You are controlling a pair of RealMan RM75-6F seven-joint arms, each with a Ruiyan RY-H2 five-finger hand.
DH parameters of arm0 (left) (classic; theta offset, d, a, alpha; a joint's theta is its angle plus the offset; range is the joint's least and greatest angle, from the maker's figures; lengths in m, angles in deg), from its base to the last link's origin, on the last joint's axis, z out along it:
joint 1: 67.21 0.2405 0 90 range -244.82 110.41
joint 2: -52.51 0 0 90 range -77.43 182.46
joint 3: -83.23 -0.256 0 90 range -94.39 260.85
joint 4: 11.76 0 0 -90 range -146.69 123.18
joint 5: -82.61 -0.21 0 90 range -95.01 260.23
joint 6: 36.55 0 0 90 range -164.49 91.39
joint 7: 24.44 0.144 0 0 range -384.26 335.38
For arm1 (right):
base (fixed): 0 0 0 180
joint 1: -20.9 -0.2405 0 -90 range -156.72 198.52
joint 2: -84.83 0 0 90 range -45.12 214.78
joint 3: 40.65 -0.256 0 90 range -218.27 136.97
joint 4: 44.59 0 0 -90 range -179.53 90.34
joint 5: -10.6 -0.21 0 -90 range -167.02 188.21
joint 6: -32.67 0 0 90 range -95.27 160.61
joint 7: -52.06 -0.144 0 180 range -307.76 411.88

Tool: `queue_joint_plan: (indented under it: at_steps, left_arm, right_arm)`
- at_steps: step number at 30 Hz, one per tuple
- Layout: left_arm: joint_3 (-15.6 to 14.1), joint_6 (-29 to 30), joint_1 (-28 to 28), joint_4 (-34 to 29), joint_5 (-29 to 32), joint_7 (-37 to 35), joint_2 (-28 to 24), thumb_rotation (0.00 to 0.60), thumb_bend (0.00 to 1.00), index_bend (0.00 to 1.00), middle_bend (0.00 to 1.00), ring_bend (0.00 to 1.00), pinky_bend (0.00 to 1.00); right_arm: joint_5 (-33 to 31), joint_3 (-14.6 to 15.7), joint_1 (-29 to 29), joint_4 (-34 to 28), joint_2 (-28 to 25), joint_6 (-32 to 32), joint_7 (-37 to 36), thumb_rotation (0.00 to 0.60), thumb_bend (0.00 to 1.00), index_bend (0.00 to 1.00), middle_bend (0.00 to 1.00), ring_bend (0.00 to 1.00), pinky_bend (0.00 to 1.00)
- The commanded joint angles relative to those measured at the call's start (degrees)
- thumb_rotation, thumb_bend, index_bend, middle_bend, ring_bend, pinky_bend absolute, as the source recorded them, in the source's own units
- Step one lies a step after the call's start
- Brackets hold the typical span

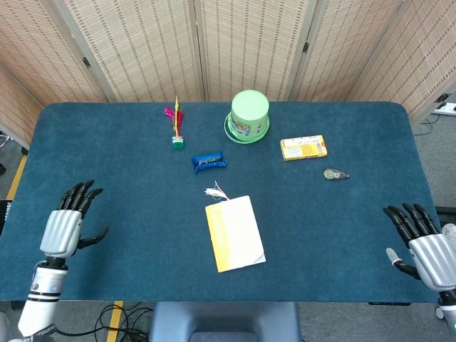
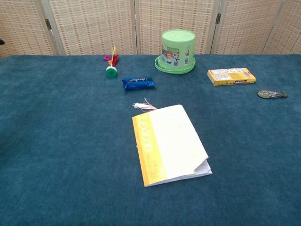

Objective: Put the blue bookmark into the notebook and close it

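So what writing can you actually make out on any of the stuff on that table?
Notebook: pale lettering runs along its yellow spine strip, too faint to read surely.
Blue packet: white brand lettering, too blurred to read.
Yellow box: printed text and pictures, too small to read.
Green tub: a picture label, no legible words.
Nothing else carries readable text.

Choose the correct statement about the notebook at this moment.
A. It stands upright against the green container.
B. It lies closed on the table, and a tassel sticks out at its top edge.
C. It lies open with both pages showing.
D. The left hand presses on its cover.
B: the notebook lies flat and closed, untouched, with a tassel poking out at its far edge.
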Motion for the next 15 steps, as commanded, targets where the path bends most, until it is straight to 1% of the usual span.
queue_joint_plan:
  at_steps: [1,7,11,15]
  left_arm:
    - [-1.08,2.67,2.93,-1.56,0.22,0.21,-1.48,0.6,0.26,0.18,0.08,0.06,0.15]
    - [-2.93,5.55,7.48,-5.07,0.24,1.27,-3.21,0.6,0.26,0.18,0.08,0.06,0.15]
    - [-3.18,6.53,8.99,-6.01,-0.47,2.33,-3.34,0.6,0.26,0.18,0.08,0.06,0.15]
    - [-3.0,7.04,9.87,-5.76,-1.46,2.84,-3.03,0.6,0.26,0.19,0.08,0.06,0.15]
  right_arm:
    - [0.22,0.15,-0.04,0.16,0.16,-0.15,-0.13,0.6,0.25,0.0,0.12,0.0,0.0]
    - [0.41,0.39,-0.39,-0.11,0.64,0.37,0.28,0.6,0.23,0.0,0.12,0.0,0.0]
    - [0.32,0.37,-0.65,-1.04,0.9,0.82,1.54,0.6,0.23,0.0,0.12,0.0,0.0]
    - [-1.55,0.2,0.23,-2.28,1.01,0.77,3.76,0.6,0.23,0.0,0.12,0.0,0.0]
